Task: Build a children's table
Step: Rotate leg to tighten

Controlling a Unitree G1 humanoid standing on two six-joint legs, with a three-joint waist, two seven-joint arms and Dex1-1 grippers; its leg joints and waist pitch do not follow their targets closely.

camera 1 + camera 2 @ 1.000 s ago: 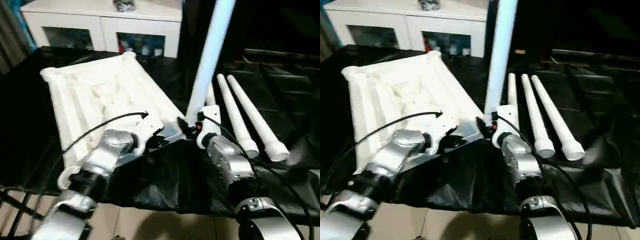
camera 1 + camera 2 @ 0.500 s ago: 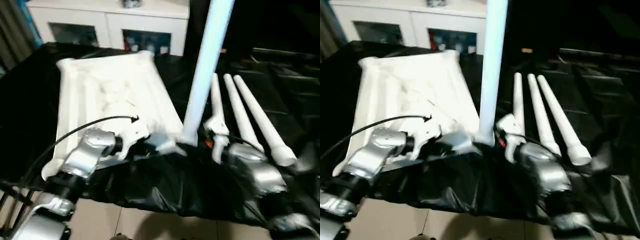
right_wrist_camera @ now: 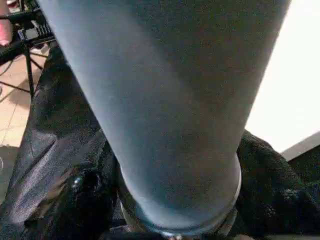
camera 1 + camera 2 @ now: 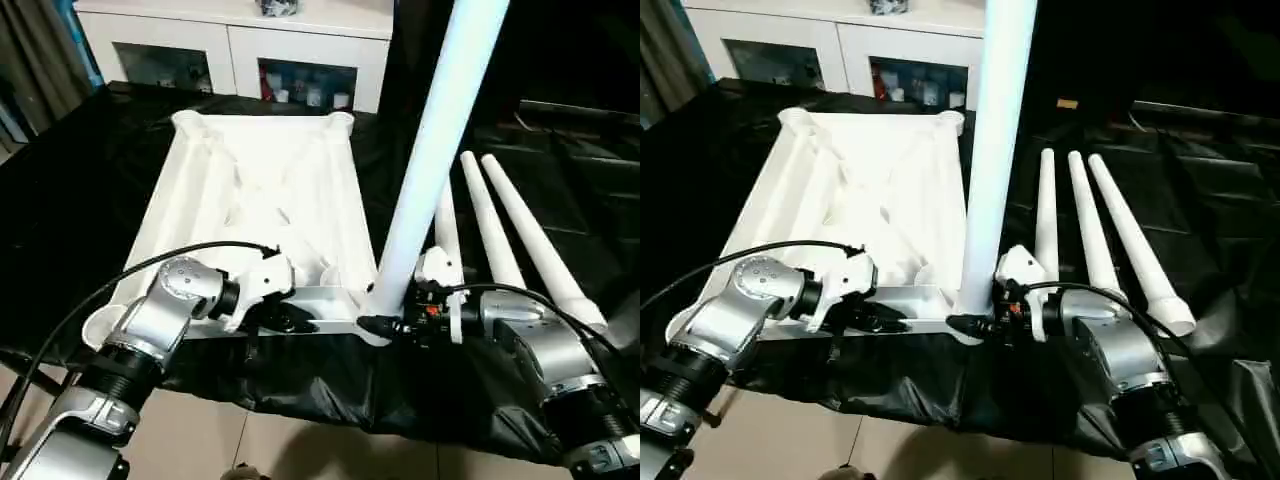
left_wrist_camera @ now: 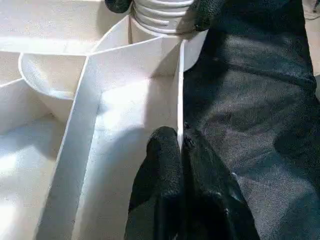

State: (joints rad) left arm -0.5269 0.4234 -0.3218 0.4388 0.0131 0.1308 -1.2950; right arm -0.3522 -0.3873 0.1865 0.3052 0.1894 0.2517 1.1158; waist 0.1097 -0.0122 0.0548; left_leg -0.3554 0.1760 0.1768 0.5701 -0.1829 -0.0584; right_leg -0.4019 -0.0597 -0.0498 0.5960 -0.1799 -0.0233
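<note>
Right end effector (image 4: pixel 985 325) now around upright leg's (image 4: pixel 995 150) base; left end effector (image 5: pixel 181 150) pinching tabletop (image 4: pixel 255 215) rim.

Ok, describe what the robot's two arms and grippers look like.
Both forearms are silver metal cylinders with ribbed black collars and white wrist housings. A thin black cable loops over each arm. The left gripper and right gripper have black fingers; a small red mark sits by the right wrist.

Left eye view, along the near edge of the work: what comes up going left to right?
Left end effector pinching the tabletop's near rim → upright leg in the corner socket → right end effector at its base → three loose legs on the black cloth.
</note>
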